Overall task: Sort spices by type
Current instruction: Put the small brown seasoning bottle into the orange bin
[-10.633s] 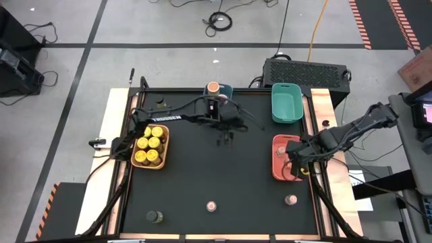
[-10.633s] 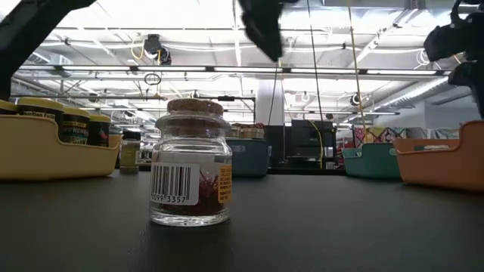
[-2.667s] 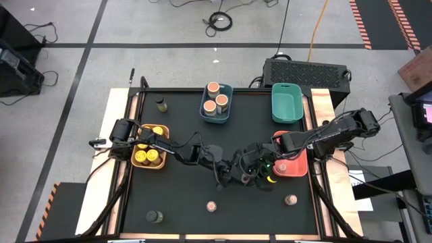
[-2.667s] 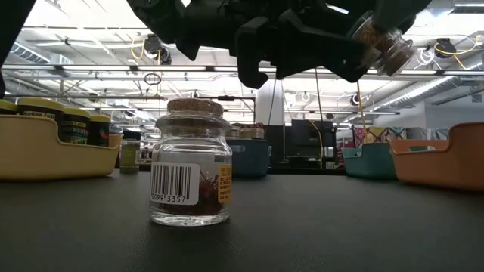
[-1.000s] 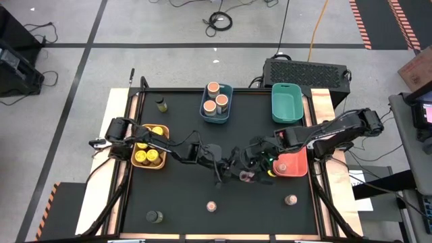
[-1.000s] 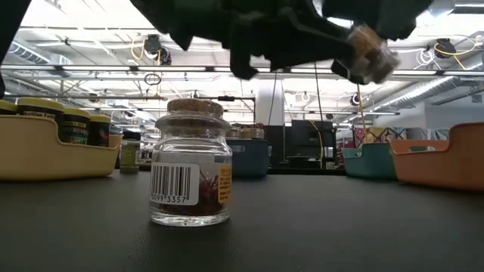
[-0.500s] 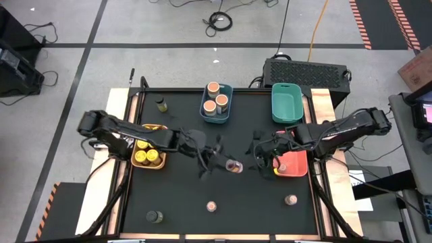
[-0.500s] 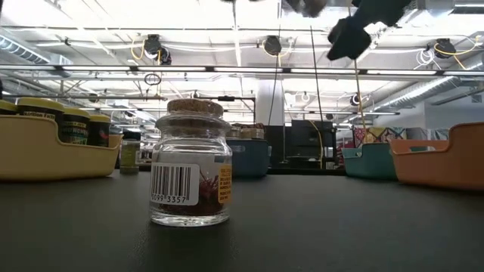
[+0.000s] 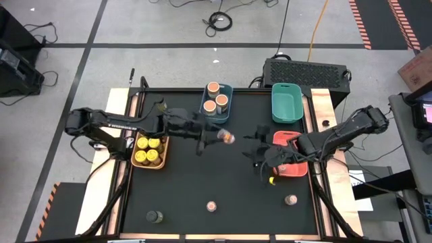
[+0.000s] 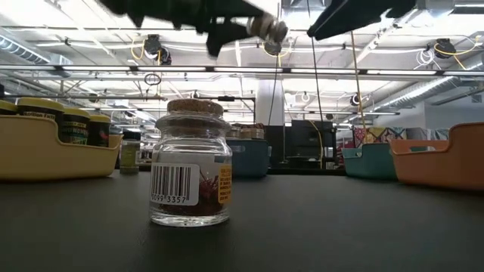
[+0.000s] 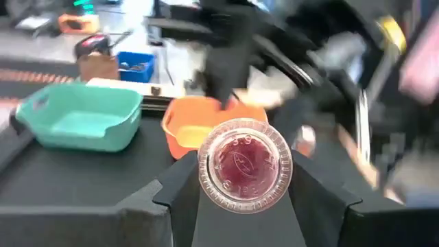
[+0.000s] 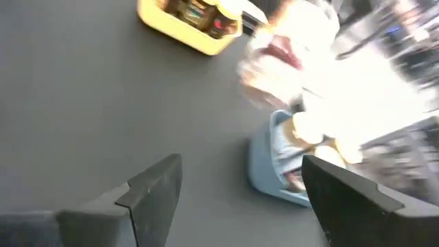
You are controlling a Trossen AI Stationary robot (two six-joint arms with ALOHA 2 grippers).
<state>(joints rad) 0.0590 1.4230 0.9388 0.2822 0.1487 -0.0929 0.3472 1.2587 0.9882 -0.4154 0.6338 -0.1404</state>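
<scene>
Handoff done: left arm carries the jar away!

High view: left gripper has swung toward the blue bin, fingers pinching the pinkish-topped jar. Left wrist view: jar clamped. Right wrist view: right gripper retreats, fingers spread, empty.

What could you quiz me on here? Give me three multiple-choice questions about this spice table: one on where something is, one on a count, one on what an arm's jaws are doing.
1. Where is the teal bin?
A. at the table's far edge, right of the blue bin
B. at the near edge
C. on the floor

2. How many jars stand in the blue bin?
A. none
B. three
C. seven

3. What is the left gripper doing?
A. hanging open and empty
B. resting inside the yellow bin
C. holding a small pinkish-topped jar above the table

Answers: 1 A, the high view shows both bins side by side there. 2 B, three tan tops show. 3 C, the left wrist view shows the jar clamped in its jaws.
</scene>
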